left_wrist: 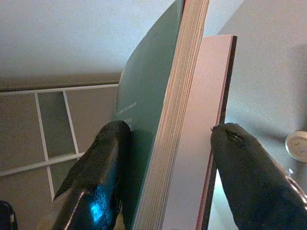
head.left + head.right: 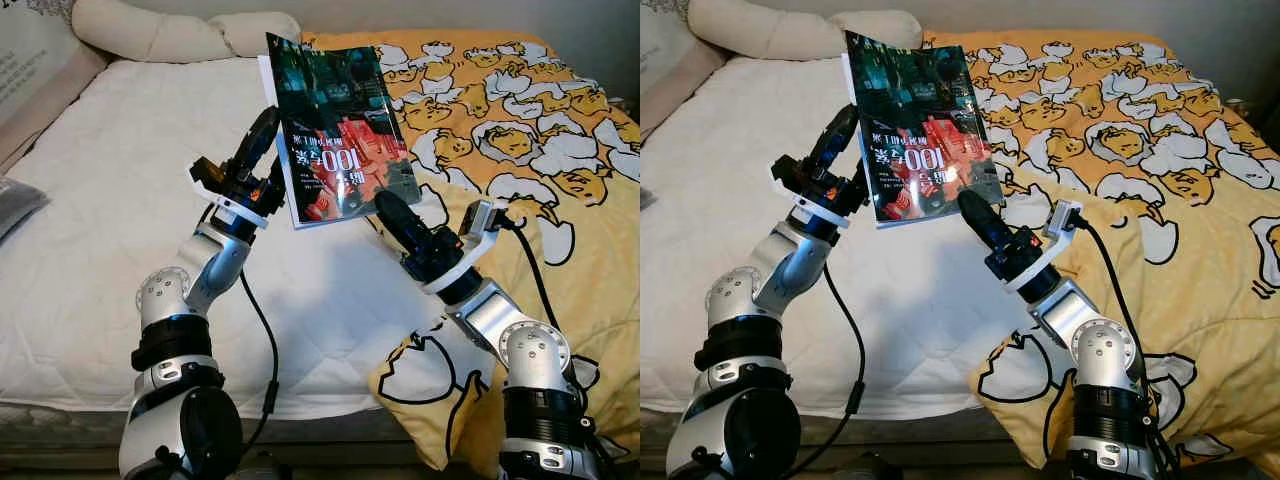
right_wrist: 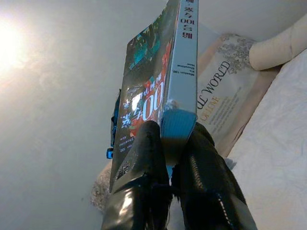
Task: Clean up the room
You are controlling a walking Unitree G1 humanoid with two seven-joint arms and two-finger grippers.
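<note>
At upper centre, above the bed (image 2: pixel 120 170), a book (image 2: pixel 335 130) is held up: left gripper (image 2: pixel 268 165) straddles its edge, right gripper (image 2: pixel 392 208) pinches its lower spine corner.

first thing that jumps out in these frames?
The book with its dark teal and red cover, held up above the bed, upside down to the head camera. Both grippers are on it: the left gripper straddles its left edge, one finger touching the cover, and the right gripper clamps its spine at a lower corner. Next is the yellow cartoon-print blanket on the bed's right side.
</note>
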